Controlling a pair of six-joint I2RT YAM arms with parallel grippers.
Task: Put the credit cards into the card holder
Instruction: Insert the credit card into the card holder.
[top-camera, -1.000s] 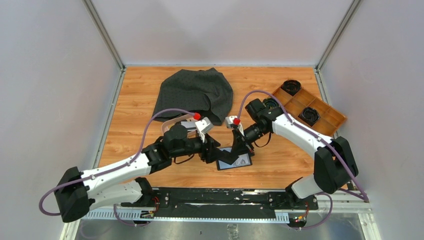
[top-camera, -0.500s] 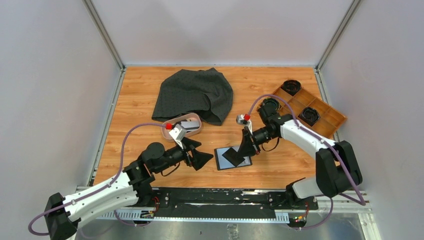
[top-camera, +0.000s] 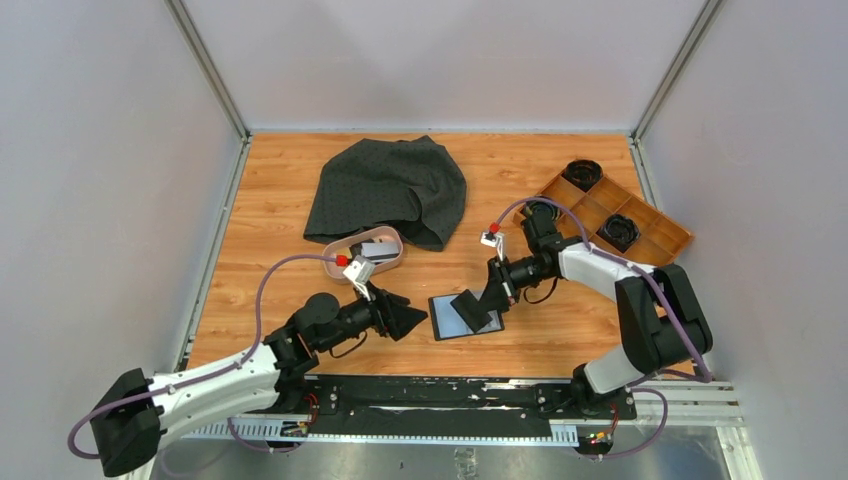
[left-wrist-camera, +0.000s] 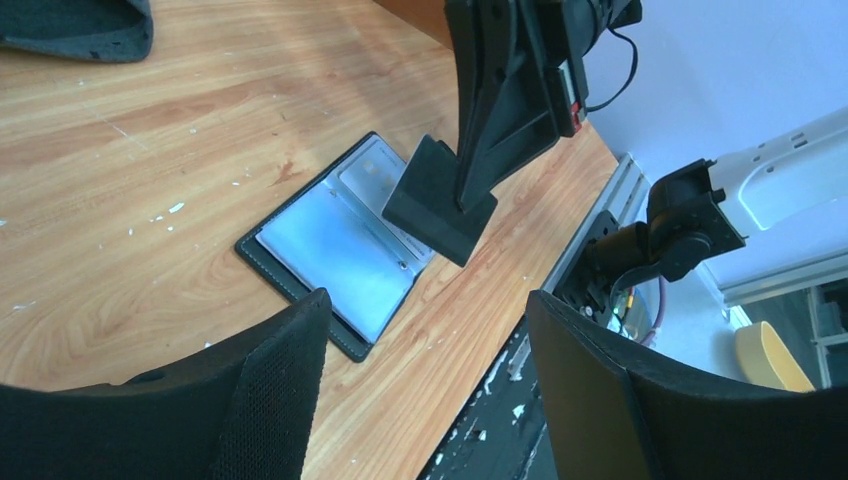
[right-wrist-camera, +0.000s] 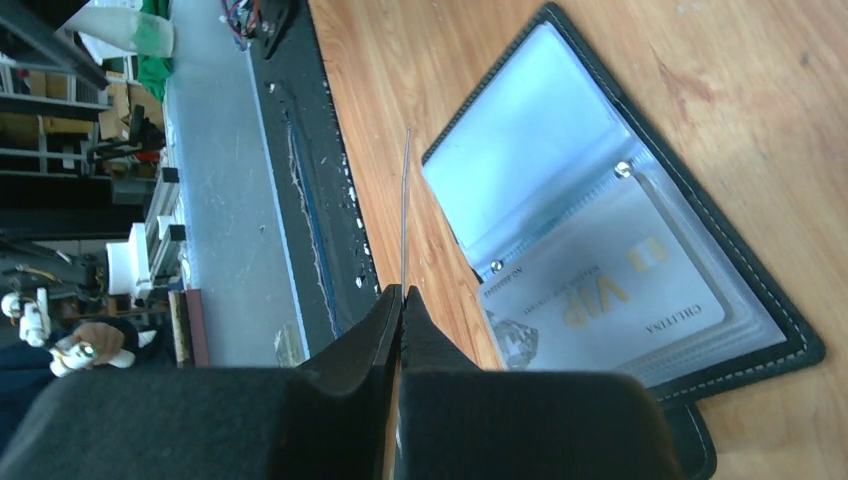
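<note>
Wooden table (top-camera: 270, 200), grey walls all round. Status as we see it:

- card holder (top-camera: 443, 318) lies open and flat near the front edge, about centre, pale blue pockets up.
- One light card (right-wrist-camera: 600, 290) marked "VIP" sits inside a clear pocket of the holder's half nearer the right arm.
- right gripper (top-camera: 470, 310) is over the holder, tips pointing mostly sideways to the left, jaws pressed together. In the right wrist view a thin sheet (right-wrist-camera: 405, 200) runs edge-on out of the tips. We can't tell if it's a card or a clear pocket leaf.
- left gripper (top-camera: 408, 320) hangs low just left of the holder and apart from it. Its jaws are spread wide with nothing between them, and the holder shows through the gap in the left wrist view.
- Other credit cards (top-camera: 378, 248) are in the pink dish (top-camera: 335, 262), behind the left gripper and touching the edge of the dark cloth (top-camera: 390, 185).
- wooden tray (top-camera: 660, 225) is at the far right with round black items (top-camera: 582, 172) in its compartments, well apart from the holder.
</note>
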